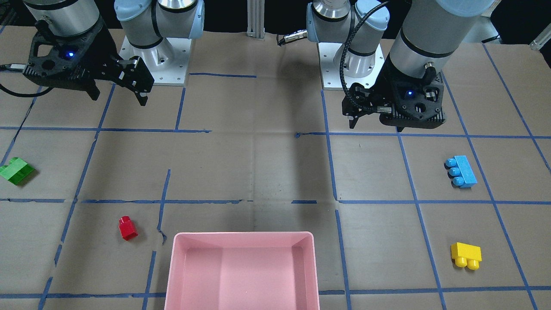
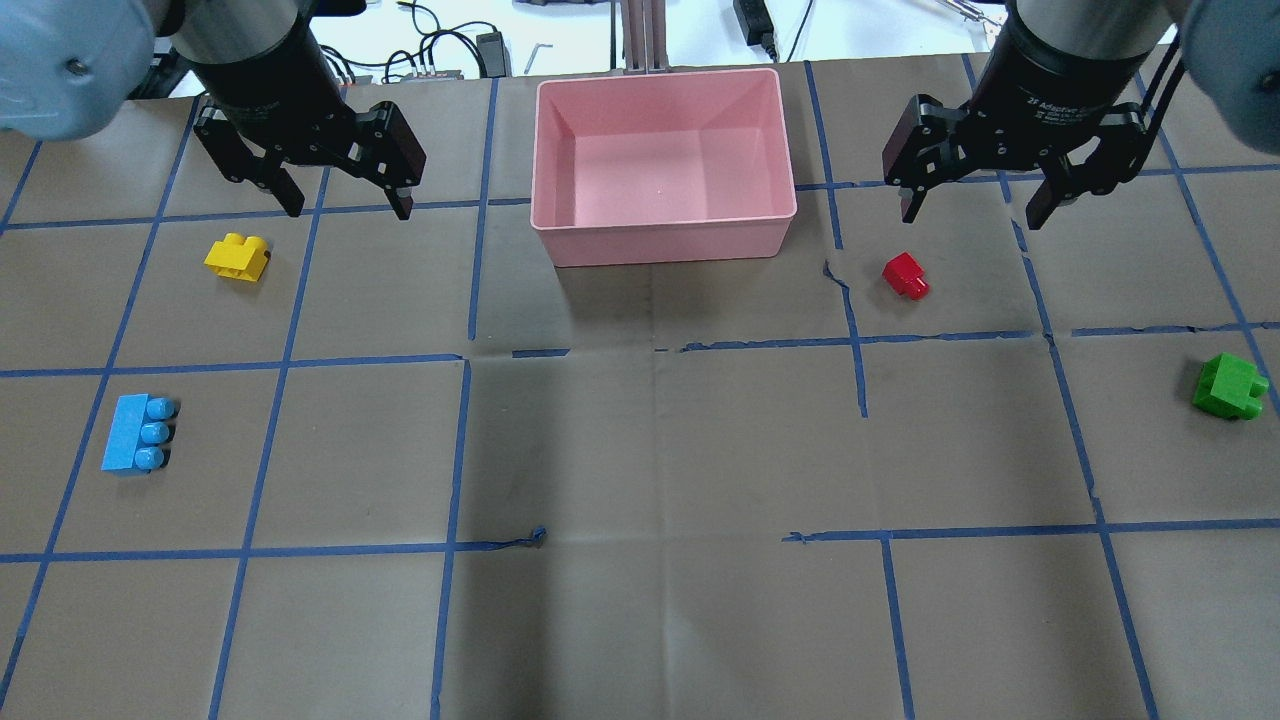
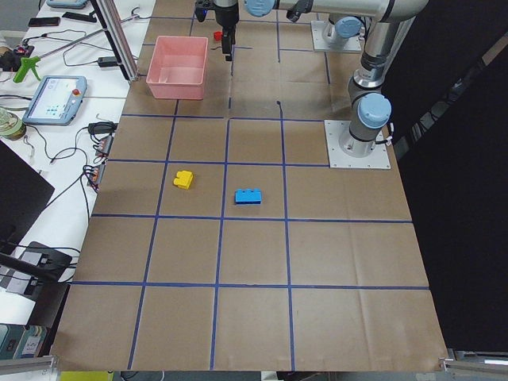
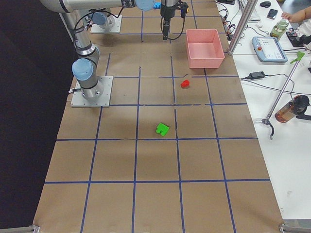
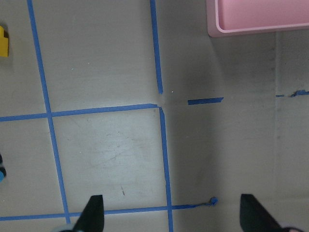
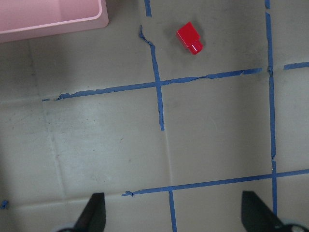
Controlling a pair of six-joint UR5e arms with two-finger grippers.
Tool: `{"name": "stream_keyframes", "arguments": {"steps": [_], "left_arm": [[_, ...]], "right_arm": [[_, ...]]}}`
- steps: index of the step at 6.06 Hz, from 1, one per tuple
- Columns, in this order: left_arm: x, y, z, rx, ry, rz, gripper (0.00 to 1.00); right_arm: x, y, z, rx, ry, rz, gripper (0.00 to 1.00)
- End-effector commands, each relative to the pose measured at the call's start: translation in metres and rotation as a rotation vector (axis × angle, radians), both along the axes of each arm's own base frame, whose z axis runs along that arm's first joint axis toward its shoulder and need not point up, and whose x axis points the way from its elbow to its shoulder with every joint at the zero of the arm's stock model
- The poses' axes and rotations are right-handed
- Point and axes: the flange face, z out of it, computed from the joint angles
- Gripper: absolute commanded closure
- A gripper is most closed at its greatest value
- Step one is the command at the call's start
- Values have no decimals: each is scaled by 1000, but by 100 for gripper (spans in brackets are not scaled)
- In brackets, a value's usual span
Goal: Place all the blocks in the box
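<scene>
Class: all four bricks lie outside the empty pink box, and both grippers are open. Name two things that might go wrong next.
The blue block lies on its side; a pinch across its rounded studs may slip. The green block sits far from the box, so a weak grip might drop it mid-carry.

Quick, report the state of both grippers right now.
Left gripper: open, holding nothing.
Right gripper: open, holding nothing.

Pink box (image 2: pixel 665 240), green block (image 2: pixel 1228 386), red block (image 2: pixel 905 275), blue block (image 2: pixel 135 446), yellow block (image 2: pixel 237 256)
</scene>
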Motion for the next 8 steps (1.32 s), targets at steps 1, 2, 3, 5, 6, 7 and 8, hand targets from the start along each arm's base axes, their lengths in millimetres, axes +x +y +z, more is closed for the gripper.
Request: {"name": "stream_keyframes", "arguments": {"steps": [1,2,3,5,6,7,8], "left_arm": [[1,0,0,0,-1,-1,1],[4,2,3,4,-5,9,1],[34,2,7,11,-3,59,1],[130,-4,10,13,2,200,1],[193,0,7,30,9,140,1],[256,9,-13,82,2,86,1],[297,17,-45,111,43,-16,1]], "right_arm": [[0,0,0,0,1,0,0],[0,0,0,0,1,0,0],[0,0,0,0,-1,0,0],[-1,0,0,0,-1,-1,0],[0,-1,-1,2,-1,-3,0],[-1,-1,-1,3,-4,-4,0],[-10,-4,-4,8,-1,-12,0]]}}
